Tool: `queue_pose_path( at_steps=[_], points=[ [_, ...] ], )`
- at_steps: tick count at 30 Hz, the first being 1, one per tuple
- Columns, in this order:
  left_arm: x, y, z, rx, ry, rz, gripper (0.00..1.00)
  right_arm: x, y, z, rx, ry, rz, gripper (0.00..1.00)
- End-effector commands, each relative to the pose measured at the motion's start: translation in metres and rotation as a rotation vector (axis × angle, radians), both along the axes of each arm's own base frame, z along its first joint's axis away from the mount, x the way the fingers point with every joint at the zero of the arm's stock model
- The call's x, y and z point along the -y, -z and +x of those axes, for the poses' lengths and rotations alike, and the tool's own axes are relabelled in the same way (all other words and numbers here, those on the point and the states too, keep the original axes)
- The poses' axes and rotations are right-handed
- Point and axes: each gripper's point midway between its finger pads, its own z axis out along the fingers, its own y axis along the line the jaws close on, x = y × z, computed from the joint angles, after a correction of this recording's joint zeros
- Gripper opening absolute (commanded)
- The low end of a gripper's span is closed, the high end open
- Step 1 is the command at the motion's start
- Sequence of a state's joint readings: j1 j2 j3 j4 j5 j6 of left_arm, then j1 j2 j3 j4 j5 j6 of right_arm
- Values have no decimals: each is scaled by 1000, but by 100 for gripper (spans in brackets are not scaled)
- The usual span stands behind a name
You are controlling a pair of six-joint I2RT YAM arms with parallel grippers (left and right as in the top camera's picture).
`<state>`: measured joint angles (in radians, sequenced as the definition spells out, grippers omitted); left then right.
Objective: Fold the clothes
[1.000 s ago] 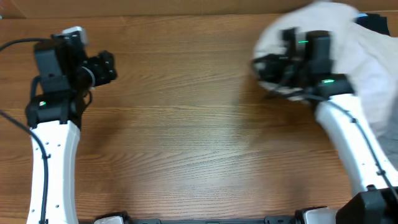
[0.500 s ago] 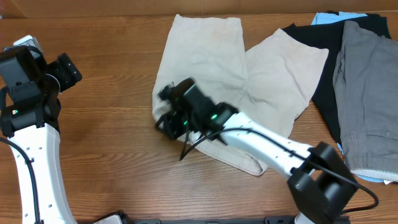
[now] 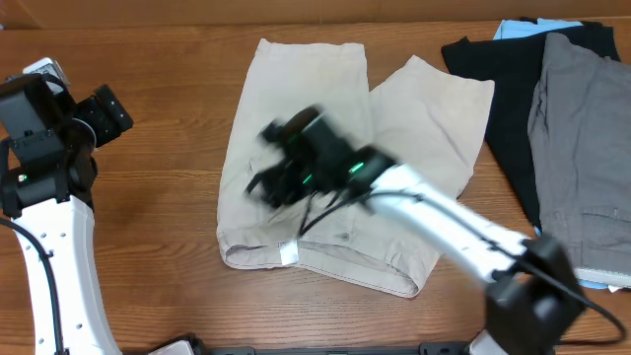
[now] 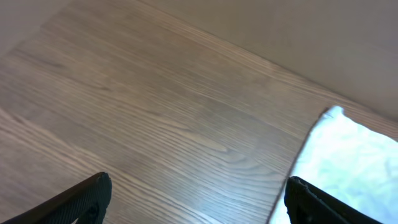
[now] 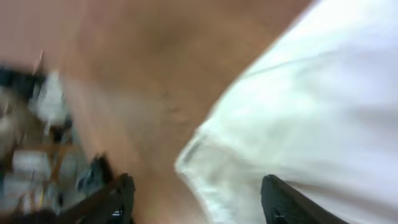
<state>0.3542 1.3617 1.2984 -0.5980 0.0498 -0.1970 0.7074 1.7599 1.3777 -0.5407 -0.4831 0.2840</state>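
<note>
Your right end effector [image 3: 268, 183] hangs over the khaki shorts [image 3: 424, 128], blurred, its fingers [image 5: 115, 201] spread wide with nothing between them. The shorts lie flat on the table [image 3: 168, 237] directly beneath it: one leg is under the end effector, the other lies just to its right, and the waistband runs along the near side. Your left end effector [image 4: 198, 182] is wide too and empty, over the table, well apart from the shorts. Grey shorts [image 3: 582, 148] and a black garment [image 3: 503, 108] lie well off to the right end effector's right
</note>
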Motion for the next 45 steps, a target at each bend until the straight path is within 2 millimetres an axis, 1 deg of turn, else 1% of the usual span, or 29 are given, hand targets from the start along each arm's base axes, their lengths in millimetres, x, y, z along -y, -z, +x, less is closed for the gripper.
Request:
queue_pose_path(
  at_steps=[1, 2, 4, 6, 8, 11, 14, 16, 19, 22, 25, 29, 33, 37, 40, 41, 42, 43, 44, 45],
  points=[
    [16, -9, 8, 26, 101, 3, 91, 62, -40, 57, 96, 202, -6, 72],
    [18, -7, 9, 21, 107, 1, 91, 84, -35, 70, 84, 264, -37, 76],
    [25, -2, 13, 9, 128, -6, 92, 130, -21, 92, 46, 383, -100, 78],
    [39, 4, 19, -1, 169, -22, 92, 169, -7, 106, 1, 472, -142, 81],
    [59, 11, 27, -13, 246, -39, 92, 203, 6, 115, -43, 536, -173, 81],
    [97, 29, 42, -43, 396, -33, 92, 239, 18, 122, -95, 617, -193, 82],
    [135, 56, 57, -93, 536, 14, 93, 260, 21, 126, -114, 662, -198, 83],
    [159, 78, 65, -129, 626, 42, 94, 265, 21, 127, -114, 673, -199, 84],
    [191, 114, 76, -179, 723, 60, 94, 266, 21, 127, -109, 668, -202, 86],
    [211, 143, 84, -210, 776, 64, 93, 266, 22, 126, -104, 657, -209, 86],
    [223, 165, 92, -221, 800, 64, 92, 267, 22, 126, -106, 656, -211, 86],
    [230, 188, 102, -226, 807, 72, 85, 267, 22, 126, -106, 656, -211, 86],
    [224, 211, 109, -264, 762, 132, 78, 267, 23, 126, -106, 657, -212, 86],
    [219, 229, 111, -306, 714, 211, 76, 267, 25, 126, -110, 658, -215, 86],
    [223, 240, 111, -322, 712, 234, 74, 267, 27, 126, -116, 657, -218, 86],
    [226, 242, 111, -325, 717, 234, 72, 267, 28, 127, -118, 657, -219, 86],
    [227, 247, 111, -331, 721, 235, 69, 267, 29, 127, -119, 657, -219, 86],
    [229, 250, 110, -338, 723, 234, 63, 267, 29, 127, -119, 657, -219, 85],
    [227, 255, 109, -350, 716, 241, 53, 267, 29, 127, -119, 657, -219, 85],
    [225, 258, 109, -360, 708, 247, 47, 267, 29, 127, -119, 657, -219, 85]
  ],
)
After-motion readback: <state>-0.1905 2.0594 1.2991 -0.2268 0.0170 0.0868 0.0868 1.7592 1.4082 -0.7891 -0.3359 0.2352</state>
